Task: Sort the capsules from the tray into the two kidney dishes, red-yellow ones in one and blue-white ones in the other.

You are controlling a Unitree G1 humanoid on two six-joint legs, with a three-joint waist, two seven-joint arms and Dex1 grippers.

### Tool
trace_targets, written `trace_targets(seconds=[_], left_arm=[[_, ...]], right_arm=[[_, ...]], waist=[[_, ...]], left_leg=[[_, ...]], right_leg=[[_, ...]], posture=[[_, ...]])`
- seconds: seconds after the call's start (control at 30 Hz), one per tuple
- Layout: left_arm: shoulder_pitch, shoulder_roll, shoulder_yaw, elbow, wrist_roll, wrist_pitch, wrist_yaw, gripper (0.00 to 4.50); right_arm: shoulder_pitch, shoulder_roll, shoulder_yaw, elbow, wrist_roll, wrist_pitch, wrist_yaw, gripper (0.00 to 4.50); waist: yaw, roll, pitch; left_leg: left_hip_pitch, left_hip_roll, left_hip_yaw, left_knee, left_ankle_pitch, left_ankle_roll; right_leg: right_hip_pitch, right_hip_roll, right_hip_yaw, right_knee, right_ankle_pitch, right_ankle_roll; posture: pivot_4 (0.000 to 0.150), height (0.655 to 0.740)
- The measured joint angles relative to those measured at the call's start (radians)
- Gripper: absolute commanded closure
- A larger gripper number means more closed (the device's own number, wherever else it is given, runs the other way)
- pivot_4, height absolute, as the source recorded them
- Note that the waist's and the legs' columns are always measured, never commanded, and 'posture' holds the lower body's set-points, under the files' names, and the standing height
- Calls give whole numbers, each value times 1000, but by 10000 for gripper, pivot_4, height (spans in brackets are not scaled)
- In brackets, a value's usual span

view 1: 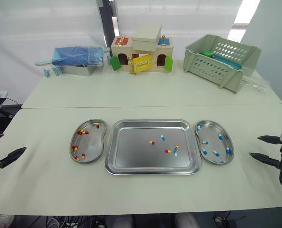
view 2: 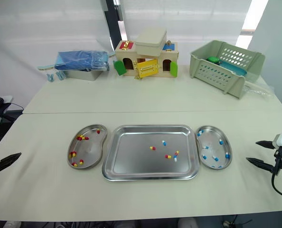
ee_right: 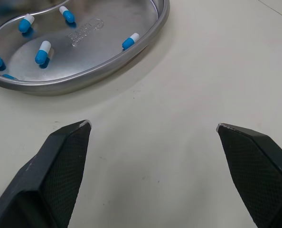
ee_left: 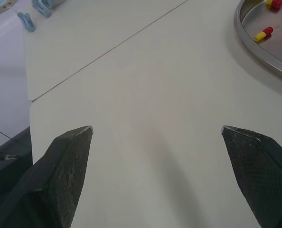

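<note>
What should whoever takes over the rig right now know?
Left gripper: open, empty, over the table left of the left dish.
Right gripper: open, empty, right of the right dish.
Done: red-yellow capsules lie in the left dish, blue-white capsules in the right dish.
Left: about five loose capsules of both kinds in the tray.

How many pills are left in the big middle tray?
5. In the tray: a red-yellow capsule mid-tray, a blue-white capsule just beyond, a second red-yellow nearer, and a close pair rightward, possibly hiding more.
</note>
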Motion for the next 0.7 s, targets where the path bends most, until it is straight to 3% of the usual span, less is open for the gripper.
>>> trace_targets(seconds=[0.2,0.37,0.5,0.7], left_arm=[[22,-36,-31,-107,7,20,-3,0],[30,-45,-110,-319,2,158,-16,0],[-41,-59,-211,-479,-8,269,-23,0],[-246,-167,-488,-635,7,362,-65,0]], right_arm=[[125,4,-24,-107,33,14,20,121],[386,44,-105,-409,139,72,51,121],[571,124,-130,-636,200,112,47,121],[672,366,-107,-869,251,77,-70,121]], waist=[[2,0,0],[14,0,0],[22,-1,0],[27,-1,-1]], left_leg=[[-1,0,0,0,0,0],[-1,0,-1,1,0,0],[-1,0,-1,2,0,0],[0,0,-1,3,0,0]], right_leg=[[0,0,0,0,0,0],[1,0,-1,0,0,0],[2,0,0,0,0,0],[2,0,-1,0,0,0]], posture=[[1500,7400],[1500,7400],[1500,7400],[1500,7400]])
